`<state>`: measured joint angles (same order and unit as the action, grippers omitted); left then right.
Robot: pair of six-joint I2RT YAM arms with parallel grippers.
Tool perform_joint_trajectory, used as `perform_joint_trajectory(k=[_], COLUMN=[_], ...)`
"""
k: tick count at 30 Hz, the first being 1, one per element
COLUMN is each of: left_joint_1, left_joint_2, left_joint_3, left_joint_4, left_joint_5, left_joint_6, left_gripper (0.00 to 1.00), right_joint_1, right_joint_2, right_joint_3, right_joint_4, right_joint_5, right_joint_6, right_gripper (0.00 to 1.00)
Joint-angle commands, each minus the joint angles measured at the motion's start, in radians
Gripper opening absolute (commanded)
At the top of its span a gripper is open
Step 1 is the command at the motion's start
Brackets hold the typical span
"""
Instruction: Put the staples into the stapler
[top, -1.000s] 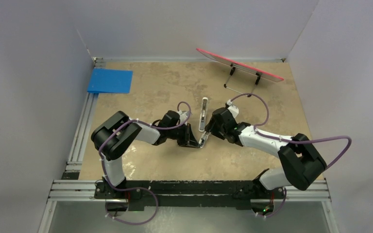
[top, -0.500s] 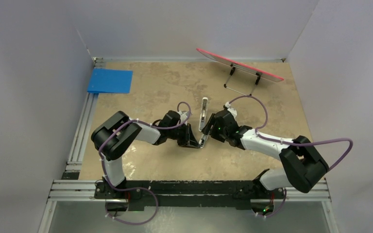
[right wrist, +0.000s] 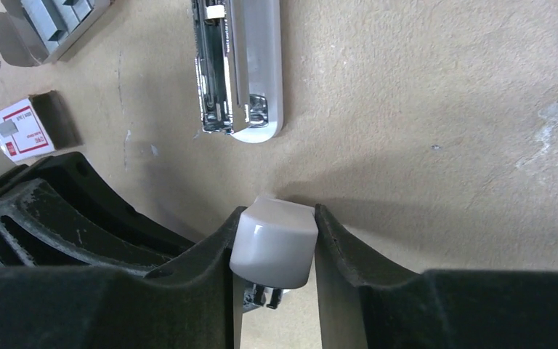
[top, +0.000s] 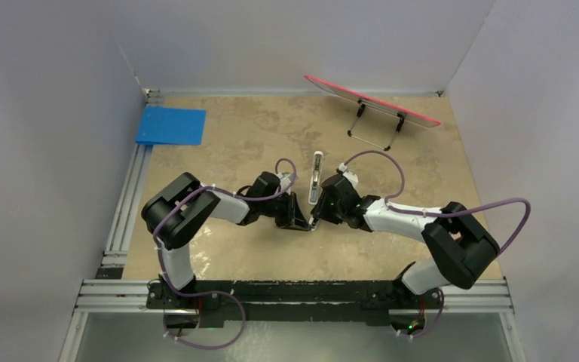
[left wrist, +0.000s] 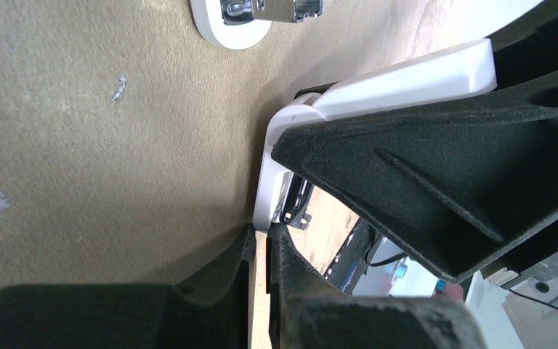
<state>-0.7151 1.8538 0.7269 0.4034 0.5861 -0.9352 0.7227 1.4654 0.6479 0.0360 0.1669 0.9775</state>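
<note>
**Both arms meeting at mid-table, seen from the bases outward.**

The right arm is now reaching further toward the left arm than it was a second ago, its wrist having drawn inward. The right gripper (right wrist: 276, 218) was standing wider half a second ago and is now closing on the short white piece (right wrist: 272, 247). In the right wrist view both fingers are at its sides, but the piece is not yet gripped.

The left gripper (left wrist: 263, 234) is lying just beside it, unmoved, with its fingers pressed almost together. Their tips are meeting the lower end of the same white piece. Whether a thin edge is being nipped between them cannot be told.

Just beyond, the stapler (right wrist: 261, 65) is lying flat on the table (right wrist: 443, 109), apart from both grippers, with its metal channel exposed along one side.

To the left in the right wrist view, the staples (right wrist: 54, 14) are sitting in a grey tray (right wrist: 0, 29), with neither gripper on them. The red-and-white box (right wrist: 20, 131) is lying nearer the left gripper.

At the far edge, a blue sheet (top: 171, 125) and a red board (top: 369, 98) on a wire stand are taking no part.

**Reading.** Both arms are occupied with the white piece and not with the staples. Loading is probably still at an early stage, and one gripper will need freeing to fetch a strip.
</note>
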Motion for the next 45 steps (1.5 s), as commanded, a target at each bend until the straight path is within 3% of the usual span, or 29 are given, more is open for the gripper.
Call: perform_joint_trajectory(k=[1,3,9,15,22,27,35,41,45], left_joint_1=[-0.006,-0.006,-0.006,-0.005,-0.001,-0.001,-0.001,-0.001,-0.001], left_joint_2=[-0.004,-0.022,-0.192,-0.442,-0.575,-0.685,-0.868,-0.917,-0.9], left_joint_3=[-0.007,-0.009,-0.078,-0.102,0.161,0.179,0.17,0.171,0.203], left_joint_4=[-0.054,-0.064,-0.093,-0.234,-0.529,-0.594,-0.676,-0.719,-0.738], left_joint_5=[-0.066,-0.078,-0.184,-0.417,-0.653,-0.745,-0.685,-0.655,-0.661], left_joint_6=[0.013,0.013,0.015,0.084,0.26,0.315,0.274,0.275,0.296], left_gripper=[0.02,0.1,0.38,0.5,0.54,0.54,0.55,0.57,0.58], right_joint_1=[0.014,0.015,0.003,-0.036,-0.094,-0.118,-0.125,-0.125,-0.125], right_joint_2=[0.009,0.012,-0.006,-0.005,0.032,0.066,0.118,0.031,-0.029], right_joint_3=[0.053,0.072,0.133,0.129,0.155,0.161,0.188,0.193,0.235], right_joint_4=[-0.082,-0.115,-0.251,-0.243,-0.219,-0.156,-0.156,-0.21,-0.247], right_joint_5=[0.054,0.08,0.147,0.192,0.236,0.227,0.23,0.203,0.184], right_joint_6=[0.0,0.0,-0.053,-0.145,-0.233,-0.291,-0.282,-0.246,-0.256], right_gripper=[0.3,0.24,0.23,0.24,0.26,0.31,0.37,0.6,0.64])
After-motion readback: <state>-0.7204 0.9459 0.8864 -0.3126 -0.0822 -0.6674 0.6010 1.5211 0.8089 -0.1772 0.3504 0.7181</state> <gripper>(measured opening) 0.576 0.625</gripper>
